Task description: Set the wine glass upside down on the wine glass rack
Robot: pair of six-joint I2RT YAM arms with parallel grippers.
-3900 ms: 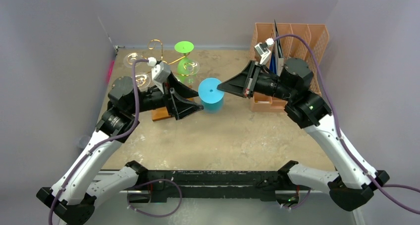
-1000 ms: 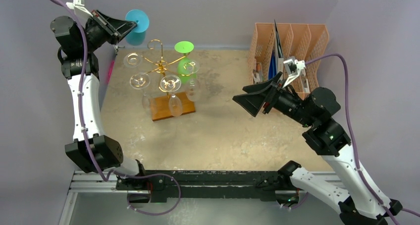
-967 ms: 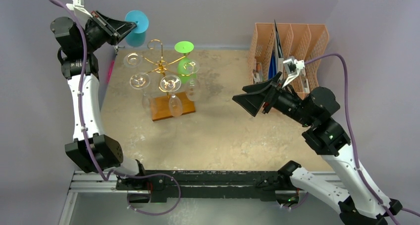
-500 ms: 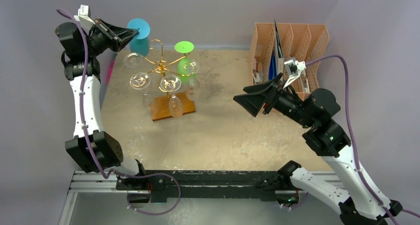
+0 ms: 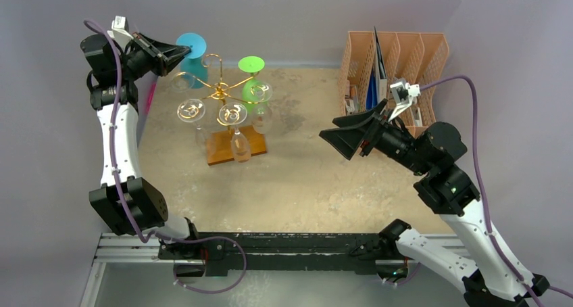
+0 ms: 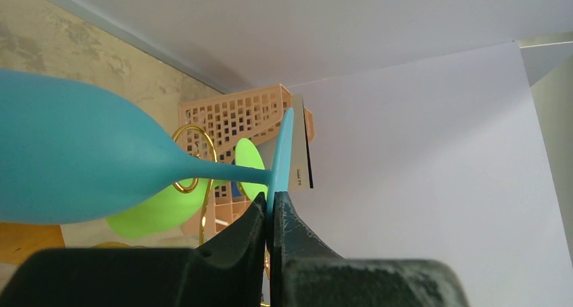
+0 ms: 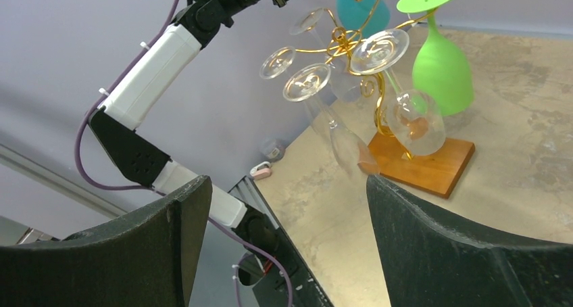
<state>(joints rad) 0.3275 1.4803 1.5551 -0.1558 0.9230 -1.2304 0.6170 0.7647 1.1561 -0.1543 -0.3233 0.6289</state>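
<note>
Blue wine glass point(image 5: 192, 67) foot-up, beside gold rack point(image 5: 217, 149)

- The top view is bright and evenly lit, seemingly from overhead; the table point(image 5: 324, 178) carries only faint, soft-edged shadows near the wine glass rack point(image 5: 219, 89).
- That view is slightly soft and grainy, so the rack's thin gold wire is hard to trace.
- In the left wrist view the white wall point(image 6: 405, 151) is almost washed out. The fingers point(image 6: 233, 246) of the left gripper point(image 6: 271, 209) are dark and out of focus, and the blue wine glass point(image 6: 81, 165) is a little blurred.
- In the right wrist view the fingers point(image 7: 148, 253) of the right gripper point(image 7: 287, 199) are near-black and soft. The clear glasses point(image 7: 378, 50) behind them are sharp and show small highlights, with no harsh glare.
</note>
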